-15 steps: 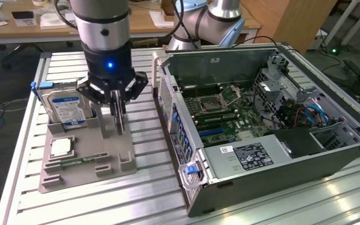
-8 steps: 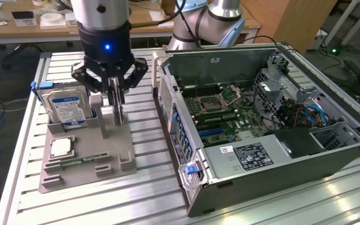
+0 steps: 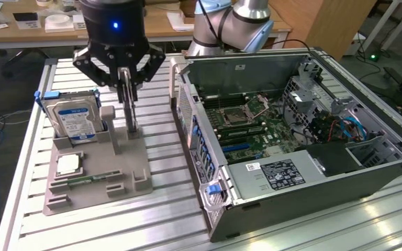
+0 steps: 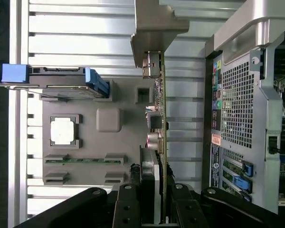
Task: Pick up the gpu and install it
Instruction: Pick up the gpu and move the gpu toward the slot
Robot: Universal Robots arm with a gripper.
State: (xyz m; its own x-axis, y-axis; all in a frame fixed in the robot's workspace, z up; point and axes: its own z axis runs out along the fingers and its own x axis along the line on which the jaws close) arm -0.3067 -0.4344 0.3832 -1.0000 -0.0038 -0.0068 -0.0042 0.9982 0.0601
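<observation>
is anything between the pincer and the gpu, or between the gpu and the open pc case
Nothing visible separates the pincer from the gpu: it grips the card's top edge as the card stands upright in the grey holder. The case's perforated wall rises between the card and the motherboard.

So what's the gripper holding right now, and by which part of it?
The gripper grips the gpu by its upper edge; the card stands upright at the gray holder.
</observation>
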